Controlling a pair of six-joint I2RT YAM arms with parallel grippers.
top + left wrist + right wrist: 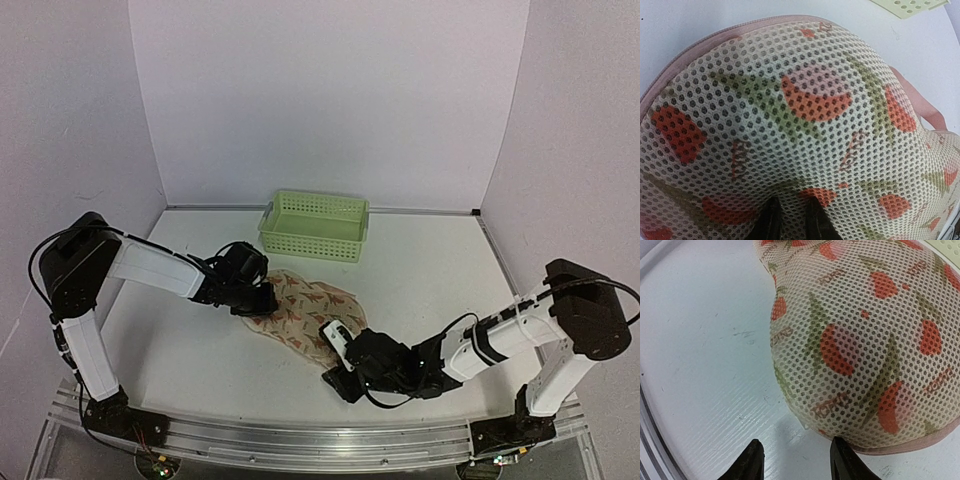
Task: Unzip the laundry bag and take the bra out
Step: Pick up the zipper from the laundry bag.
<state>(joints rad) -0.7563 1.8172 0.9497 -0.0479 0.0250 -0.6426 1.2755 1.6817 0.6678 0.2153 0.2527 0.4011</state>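
Lying on the white table, the laundry bag sits between the two claws. Its far lobe is under the left claw and its near lobe is just ahead of the right claw. The domed shell is cream open mesh printed with reddish-orange leaf shapes, olive stems and small lettering. Pale pink edging runs round the rim, and a pink loop lies off to the right of the left claw. Whether the zip is open cannot be told from any view.

Left claw: fingers drawn close with a narrow gap between them, tips set against the mesh. Whether they nip the cloth cannot be told.

Right claw: fingers part open, holding nothing, low over the table. The bag's rounded edge is just ahead of the tips.

Left arm: reaches out from its base and across to the right, forearm nearly level, wrist tipped down onto the bag.

Right arm: folded low, forearm stretched leftward close to the table, wrist pointing at the bag's near end.

A light-green perforated basket stands beyond the left claw, apart from the bag. Its corner shows at the top of the left wrist view.
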